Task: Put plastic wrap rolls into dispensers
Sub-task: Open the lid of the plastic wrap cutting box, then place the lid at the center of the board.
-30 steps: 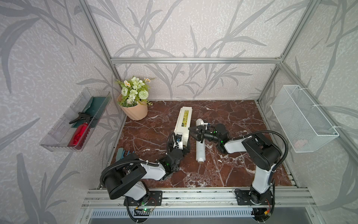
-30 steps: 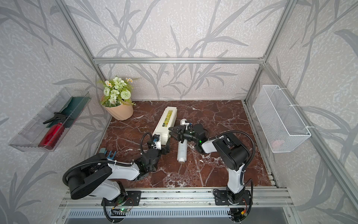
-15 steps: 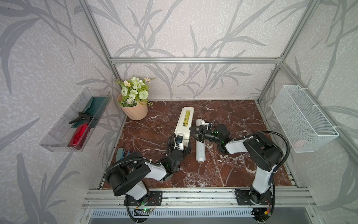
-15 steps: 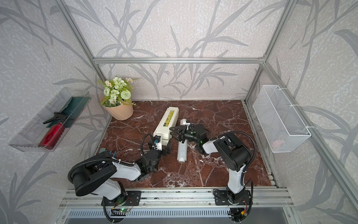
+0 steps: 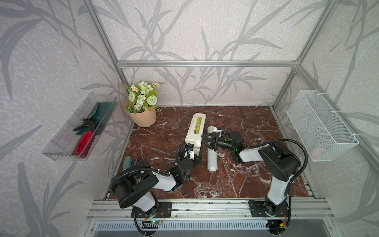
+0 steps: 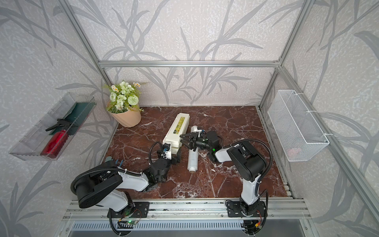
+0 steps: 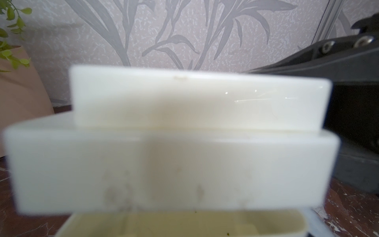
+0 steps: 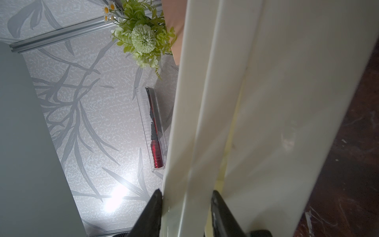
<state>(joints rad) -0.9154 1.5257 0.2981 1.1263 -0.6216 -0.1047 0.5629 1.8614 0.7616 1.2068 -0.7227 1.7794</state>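
The cream dispenser (image 5: 197, 126) (image 6: 178, 126) lies lengthwise mid-table, its yellow-green label facing up. Just to its right lies the translucent plastic wrap roll (image 5: 211, 156) (image 6: 192, 160), which nothing holds. My right gripper (image 5: 204, 139) (image 6: 182, 140) (image 8: 185, 202) reaches over the roll and is part open around the long edge of the dispenser's lid (image 8: 194, 123); a narrow gap shows under that lid. My left gripper (image 5: 192, 152) (image 6: 172, 153) straddles the dispenser's near end with its jaws wide. That end (image 7: 164, 164) fills the left wrist view and hides the fingers.
A peach flower pot (image 5: 143, 119) stands at the back left. On the left wall is a clear tray (image 5: 61, 141) holding a red bottle. A white wire basket (image 5: 320, 125) hangs on the right wall. Teal tools (image 5: 129, 162) lie by the left arm.
The left arm's rear links have swung slightly to the right. Both grippers stay where they were on the dispenser, and the roll has not moved.
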